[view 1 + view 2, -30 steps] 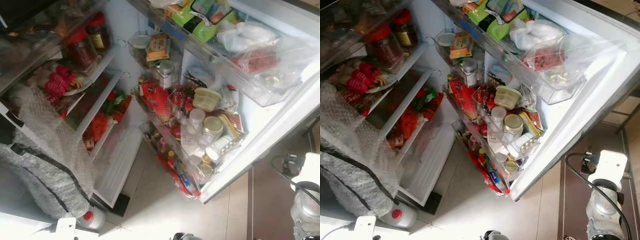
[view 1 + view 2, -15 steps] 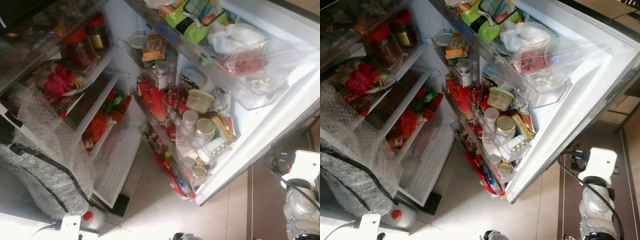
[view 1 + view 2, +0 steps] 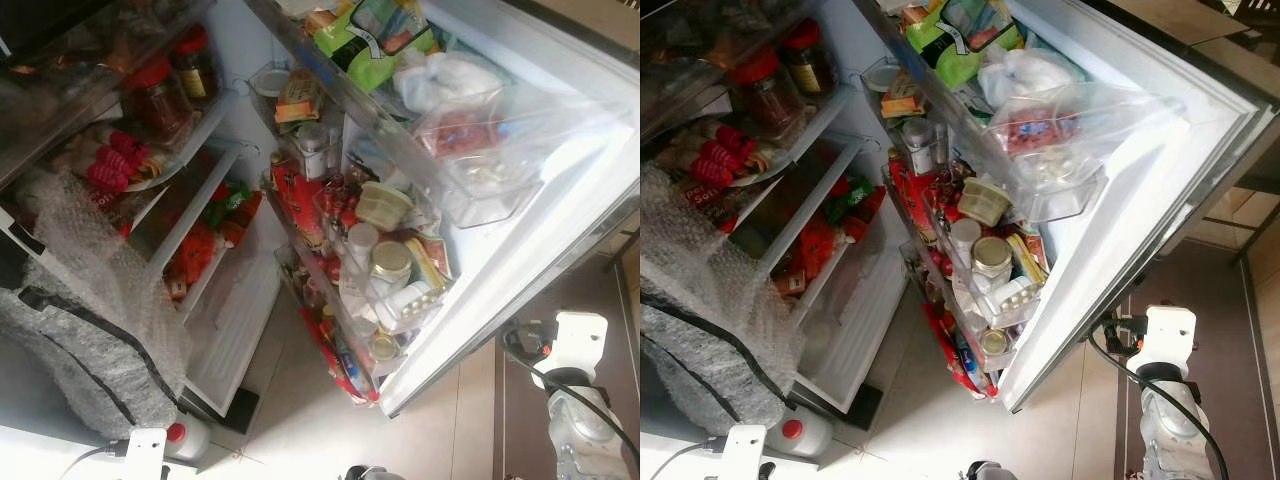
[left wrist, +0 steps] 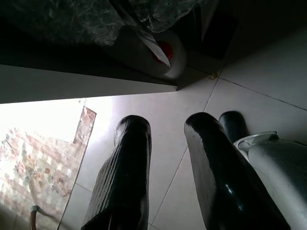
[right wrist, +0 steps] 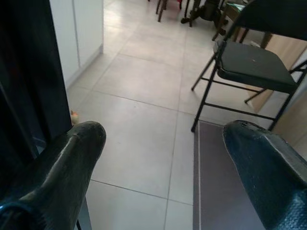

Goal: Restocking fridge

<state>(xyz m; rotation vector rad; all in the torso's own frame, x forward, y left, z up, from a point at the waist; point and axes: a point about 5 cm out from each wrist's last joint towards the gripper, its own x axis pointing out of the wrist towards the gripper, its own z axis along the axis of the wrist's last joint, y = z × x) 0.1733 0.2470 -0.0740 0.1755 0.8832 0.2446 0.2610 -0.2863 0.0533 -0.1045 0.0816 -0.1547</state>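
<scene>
Ahead stands the fridge (image 3: 235, 330), its door (image 3: 520, 250) swung right with crowded racks, then a bubble-wrapped bundle (image 3: 90, 330) near left, and both grippers, left gripper (image 4: 165, 167) idle and right gripper (image 5: 165, 167) pushing the door shut, released, empty over floor tiles.

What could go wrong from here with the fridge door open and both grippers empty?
1. The door racks look crammed; jars such as the gold-lidded jar could tip out if the door gets bumped.
2. The bubble-wrapped bundle sits in front of the shelves and may block reach.
3. The left gripper and right gripper hang open near the floor, so any lift passes close to the door edge.
</scene>
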